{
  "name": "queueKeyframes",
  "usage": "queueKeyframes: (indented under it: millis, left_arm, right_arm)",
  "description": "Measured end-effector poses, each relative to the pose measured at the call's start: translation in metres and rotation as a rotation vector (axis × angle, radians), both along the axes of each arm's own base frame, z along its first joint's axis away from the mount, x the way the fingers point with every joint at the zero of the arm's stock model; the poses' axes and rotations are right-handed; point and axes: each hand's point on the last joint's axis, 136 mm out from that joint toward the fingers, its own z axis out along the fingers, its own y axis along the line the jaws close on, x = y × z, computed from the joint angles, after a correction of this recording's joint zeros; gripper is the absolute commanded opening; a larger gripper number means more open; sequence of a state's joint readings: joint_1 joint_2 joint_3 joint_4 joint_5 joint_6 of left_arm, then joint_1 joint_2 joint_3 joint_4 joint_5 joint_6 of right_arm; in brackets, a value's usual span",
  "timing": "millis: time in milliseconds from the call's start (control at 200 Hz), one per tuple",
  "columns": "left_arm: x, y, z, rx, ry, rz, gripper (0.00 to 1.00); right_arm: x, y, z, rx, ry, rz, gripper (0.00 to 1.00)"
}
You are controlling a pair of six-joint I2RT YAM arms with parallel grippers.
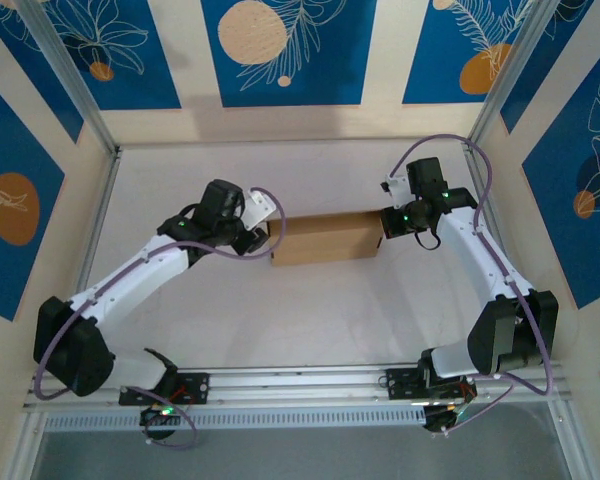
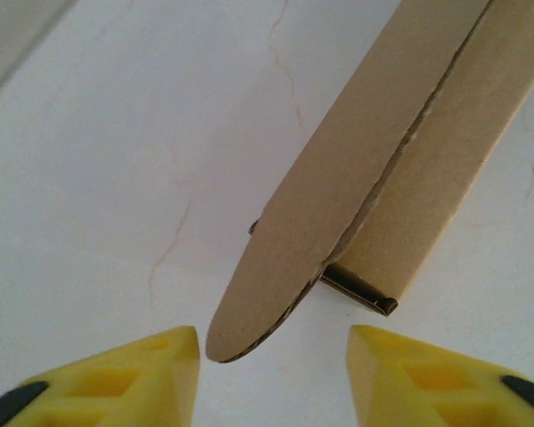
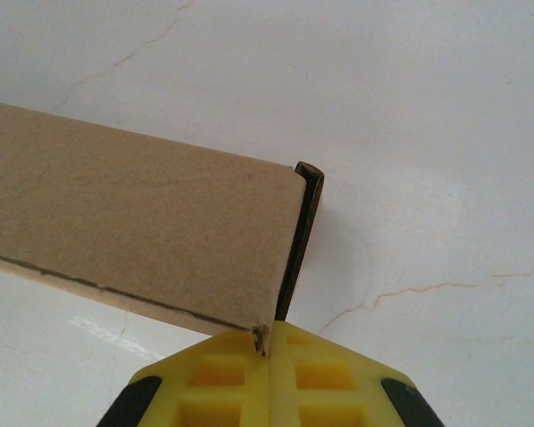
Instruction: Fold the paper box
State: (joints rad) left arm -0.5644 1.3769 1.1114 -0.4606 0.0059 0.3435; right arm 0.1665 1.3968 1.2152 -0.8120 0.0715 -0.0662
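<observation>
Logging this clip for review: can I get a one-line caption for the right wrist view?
Right gripper shut on a corner of the paper box, white table behind.

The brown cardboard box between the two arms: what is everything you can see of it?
The paper box is plain brown cardboard, unmarked, folded into a long, shallow rectangular shape at the middle of the white table. A rounded flap sticks out loose at its left end, just ahead of the open left claw, which does not touch it. The right claw is shut on a corner of its other end.
</observation>
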Motion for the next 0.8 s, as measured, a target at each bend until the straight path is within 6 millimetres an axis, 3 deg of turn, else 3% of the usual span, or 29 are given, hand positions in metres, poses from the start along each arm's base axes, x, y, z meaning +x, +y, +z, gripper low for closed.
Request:
queueKeyframes:
  millis: [170,320,470,580,685,795]
  left_arm:
    - [0.002,0.000,-0.005,0.003,0.030,0.013,0.29]
    - [0.003,-0.009,0.011,-0.058,0.037,0.003,0.28]
    - [0.003,-0.013,0.017,-0.082,0.038,-0.004,0.17]
    - [0.002,-0.013,0.014,-0.077,0.050,-0.005,0.16]
    - [0.002,-0.012,0.013,-0.072,0.052,0.000,0.24]
    - [0.004,-0.009,0.013,-0.061,0.045,0.012,0.25]
  right_arm:
    - [0.000,0.002,0.000,-0.001,-0.001,0.005,0.00]
    - [-0.001,0.005,0.000,0.000,-0.003,0.015,0.00]
    - [-0.001,0.006,0.000,0.000,-0.004,0.018,0.00]
    - [0.000,0.006,0.000,0.001,-0.008,0.018,0.00]
    - [0.000,0.006,0.000,0.001,-0.009,0.018,0.00]
    - [0.000,0.006,0.000,0.001,-0.008,0.018,0.00]
